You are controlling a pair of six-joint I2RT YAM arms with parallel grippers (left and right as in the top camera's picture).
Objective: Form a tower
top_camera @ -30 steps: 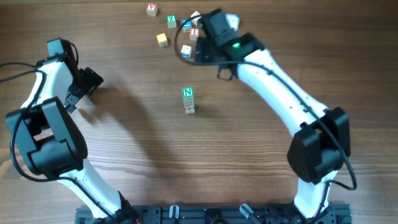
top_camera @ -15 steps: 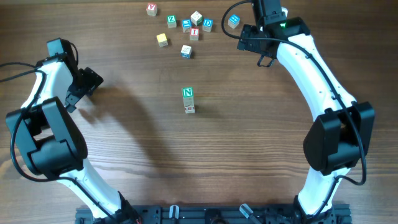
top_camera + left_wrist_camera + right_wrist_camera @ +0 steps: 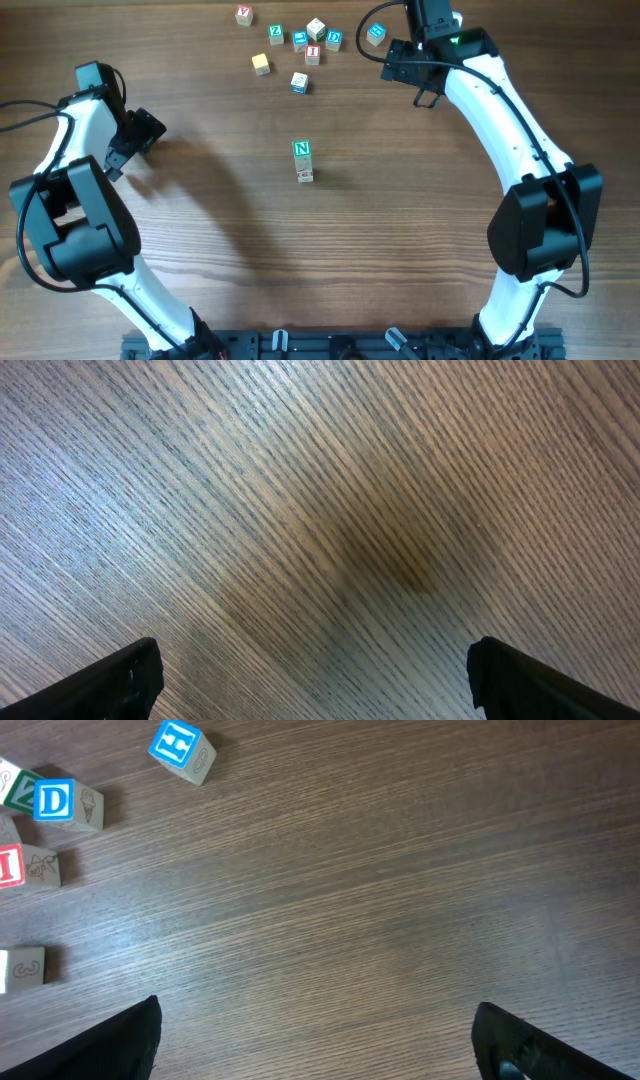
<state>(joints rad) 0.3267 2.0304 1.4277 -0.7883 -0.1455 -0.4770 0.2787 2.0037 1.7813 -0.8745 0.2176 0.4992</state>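
Overhead: narrow tower of pale wooden letter cubes (image 3: pixel 304 163) is seen central on the brown wood-grain table (image 3: pixel 220 240), well apart from scattered loose letter cubes (image 3: pixel 300 82); only its green "N" top is legible, cube count cannot be told. Left gripper (image 3: pixel 315 670) and right gripper (image 3: pixel 318 1040) are spread, nothing held; fingers (image 3: pixel 120 685) cropped by wrist frames.

Even, bright light; soft shadows (left-wrist view shows glare).

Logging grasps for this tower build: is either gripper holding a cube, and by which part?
Nothing is held: the left gripper and right gripper both stand open and empty above the table.
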